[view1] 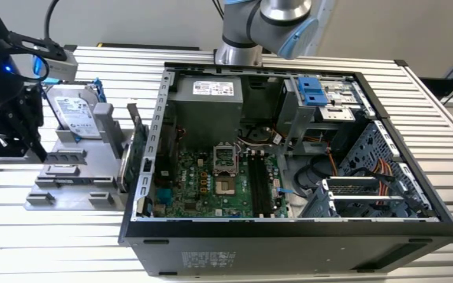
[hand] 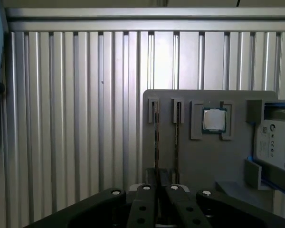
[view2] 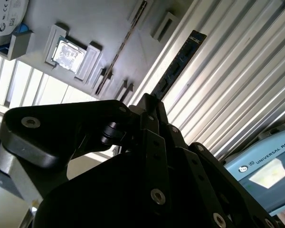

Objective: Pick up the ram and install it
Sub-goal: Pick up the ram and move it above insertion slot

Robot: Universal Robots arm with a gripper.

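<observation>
The jaws are drawn in tight, pinching the ram (view2: pixel 178 64) near its middle between the black fingertips. In the second wrist view the stick runs straight out from the gripper (view2: pixel 151 102), a long, thin, dark board with a row of small black chips, its far end seen against the ribbed bench (view2: pixel 237 80). I cannot tell if it is fully clear of the grey tray (view2: pixel 99 28).

In the exterior view the arm's base (view1: pixel 238 53) stands behind the open computer case (view1: pixel 289 236). The gripper (view1: pixel 36 150) hangs at the exterior view's left, above the tray (view1: pixel 69 194), fingers pointing down and slightly tilted. It is well apart from the memory slots (view1: pixel 259 183) on the board inside the case.

On the tray near the gripper sit a square silver processor (hand: pixel 213 119) and a hard drive (view1: pixel 77 115).
</observation>
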